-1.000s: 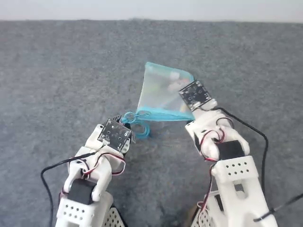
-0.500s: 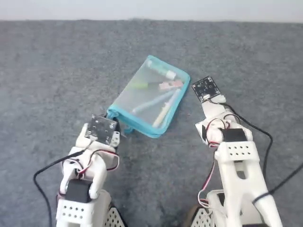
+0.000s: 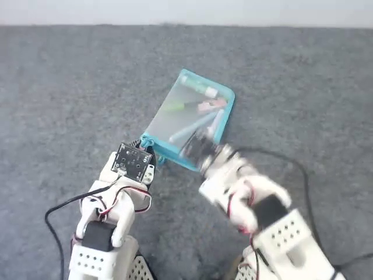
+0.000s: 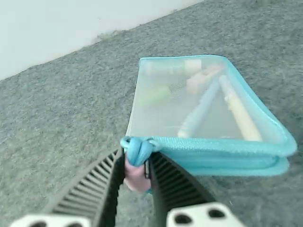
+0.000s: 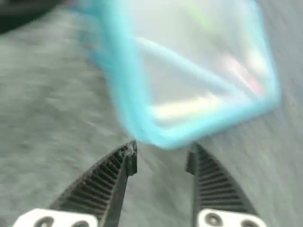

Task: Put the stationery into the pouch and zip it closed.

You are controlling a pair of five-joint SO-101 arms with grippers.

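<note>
As the pouch (image 3: 195,114) lies mid-frame, my left gripper (image 4: 136,163) clamps its blue zip pull (image 4: 137,149), presumably anchoring that corner; my right gripper (image 5: 162,151) gapes wide nearby, holding nothing.

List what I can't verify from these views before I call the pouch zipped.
Zip past the pouch's near corner: the blurred right arm covers it in the high view.
Stationery types: left wrist view, the frosted wall leaves only soft coloured shapes.
Zip pull: left wrist view, it half hides something pink between the left jaws.
Pouch edge in the right wrist view: smeared by blur.
</note>
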